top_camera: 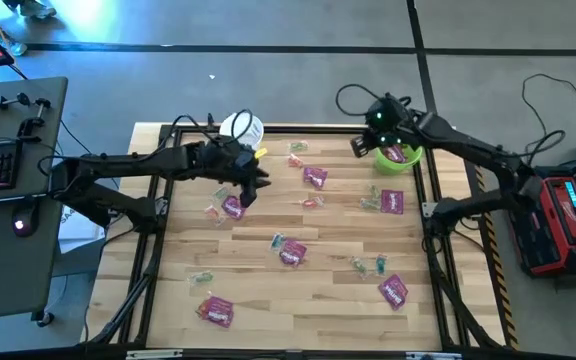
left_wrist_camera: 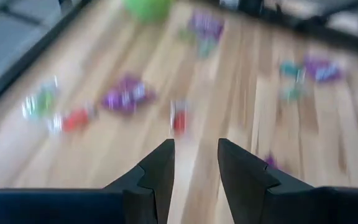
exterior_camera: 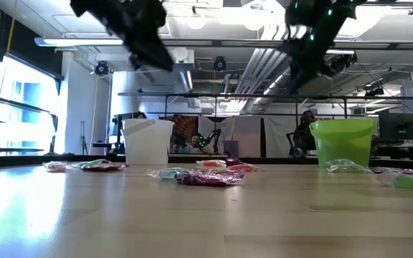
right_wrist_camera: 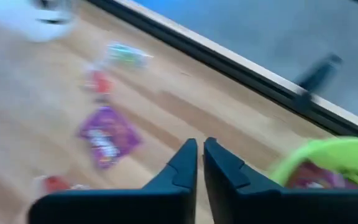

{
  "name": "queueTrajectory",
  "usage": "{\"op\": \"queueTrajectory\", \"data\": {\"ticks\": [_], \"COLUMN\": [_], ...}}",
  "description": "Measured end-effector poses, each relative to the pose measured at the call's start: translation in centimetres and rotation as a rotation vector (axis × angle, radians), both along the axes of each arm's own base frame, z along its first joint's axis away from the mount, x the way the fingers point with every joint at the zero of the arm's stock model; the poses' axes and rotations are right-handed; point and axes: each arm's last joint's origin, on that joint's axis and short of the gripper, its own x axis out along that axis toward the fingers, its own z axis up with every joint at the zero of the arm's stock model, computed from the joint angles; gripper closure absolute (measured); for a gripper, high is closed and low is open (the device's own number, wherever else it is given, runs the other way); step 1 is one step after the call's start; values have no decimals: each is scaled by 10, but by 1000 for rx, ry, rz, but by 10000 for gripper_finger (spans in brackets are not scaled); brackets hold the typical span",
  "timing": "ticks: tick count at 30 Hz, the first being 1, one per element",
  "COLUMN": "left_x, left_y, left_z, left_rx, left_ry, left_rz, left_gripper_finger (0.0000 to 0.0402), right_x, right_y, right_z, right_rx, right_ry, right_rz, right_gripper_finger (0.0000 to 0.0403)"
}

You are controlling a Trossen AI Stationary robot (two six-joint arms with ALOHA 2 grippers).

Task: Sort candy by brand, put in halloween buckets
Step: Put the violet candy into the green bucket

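Observation:
Magenta-purple candy packets [top_camera: 291, 253] and small clear-wrapped pieces [top_camera: 368, 265] lie scattered over the wooden table. The white bucket [top_camera: 243, 128] stands at the far edge, left of centre. The lime green bucket [top_camera: 398, 157] stands at the far right with a purple packet [right_wrist_camera: 309, 177] inside. My left gripper [left_wrist_camera: 196, 144] hangs open and empty above the table, near a purple packet [top_camera: 232, 207]. My right gripper [right_wrist_camera: 201, 143] is shut on nothing, in the air just left of the green bucket [right_wrist_camera: 328, 162].
A black frame [top_camera: 438, 230] runs around the table. More purple packets lie at the near left [top_camera: 215, 311], near right [top_camera: 394, 291] and right [top_camera: 392, 201]. In the low view both buckets [exterior_camera: 148, 141] [exterior_camera: 341, 142] stand upright behind the candy.

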Motion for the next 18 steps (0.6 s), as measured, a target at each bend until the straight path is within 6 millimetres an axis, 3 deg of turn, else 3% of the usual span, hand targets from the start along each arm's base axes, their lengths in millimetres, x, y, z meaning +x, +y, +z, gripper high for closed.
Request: {"op": "queueTrajectory", "data": {"ticks": [9,18], "left_x": [-18,-1], "left_y": [-12,-12], "left_z": [-30,-65], "left_rx": [-59,-76], "left_ry": [381,540], "left_rz": [-15,48], "left_gripper_finger": [283,218], "right_x": [35,53], "right_y": [54,89], "right_z": [10,16], "right_rx": [-89,-111], "right_ry": [-88,-210], "right_rz": [223,253], "right_gripper_finger": [383,367]}}
